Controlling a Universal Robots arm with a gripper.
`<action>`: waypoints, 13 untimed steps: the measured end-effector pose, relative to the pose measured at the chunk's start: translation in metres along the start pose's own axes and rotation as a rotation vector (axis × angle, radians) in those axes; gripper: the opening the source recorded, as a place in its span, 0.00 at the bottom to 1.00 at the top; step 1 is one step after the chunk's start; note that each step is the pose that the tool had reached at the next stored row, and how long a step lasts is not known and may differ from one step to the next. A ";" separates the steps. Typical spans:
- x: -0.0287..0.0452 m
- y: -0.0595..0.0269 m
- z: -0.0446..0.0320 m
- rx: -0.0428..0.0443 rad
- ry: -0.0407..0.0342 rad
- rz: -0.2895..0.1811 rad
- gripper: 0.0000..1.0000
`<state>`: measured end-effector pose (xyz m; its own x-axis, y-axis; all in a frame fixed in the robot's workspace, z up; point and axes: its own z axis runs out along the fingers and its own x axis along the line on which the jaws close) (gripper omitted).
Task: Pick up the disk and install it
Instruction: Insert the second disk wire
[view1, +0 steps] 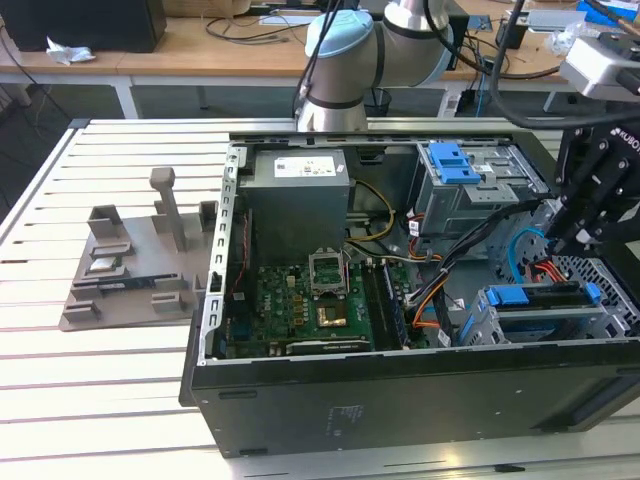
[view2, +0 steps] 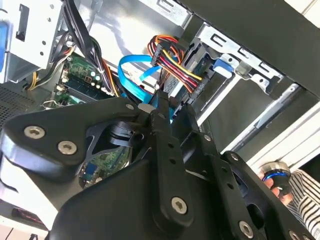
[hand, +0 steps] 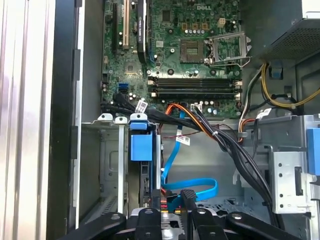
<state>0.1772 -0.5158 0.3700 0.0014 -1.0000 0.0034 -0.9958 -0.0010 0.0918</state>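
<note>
The disk (view1: 545, 306) lies in the lower bay of the open computer case (view1: 400, 390), at the exterior view's right, with blue rails at both ends. In the first wrist view its blue end tab (hand: 141, 147) stands in the bay slot; the second wrist view shows the disk (view2: 222, 67) behind the cables. My black gripper (view1: 568, 238) hovers just above the bay. Its fingers are slightly apart, open, with blue and red cables showing through the gap in both wrist views (hand: 172, 196) (view2: 174, 106). It holds nothing.
A grey power-supply box (view1: 300, 195) and a drive cage with a blue latch (view1: 458, 172) stand at the case's far side, the motherboard (view1: 310, 305) in front of the power-supply box. Cable bundles (hand: 220, 140) cross near the bay. A grey fixture (view1: 140, 265) sits on the slatted table. A striped sleeve (view2: 302, 200) shows beside the case.
</note>
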 end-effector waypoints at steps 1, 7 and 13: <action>0.0000 -0.0001 0.0017 0.0000 -0.0011 0.000 0.30; 0.0000 -0.0002 0.0018 0.0000 -0.0015 0.000 0.16; 0.0095 -0.0001 0.0024 0.0000 -0.0015 0.000 0.16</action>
<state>0.1771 -0.5252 0.3676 0.0013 -1.0000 0.0019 -0.9958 -0.0011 0.0918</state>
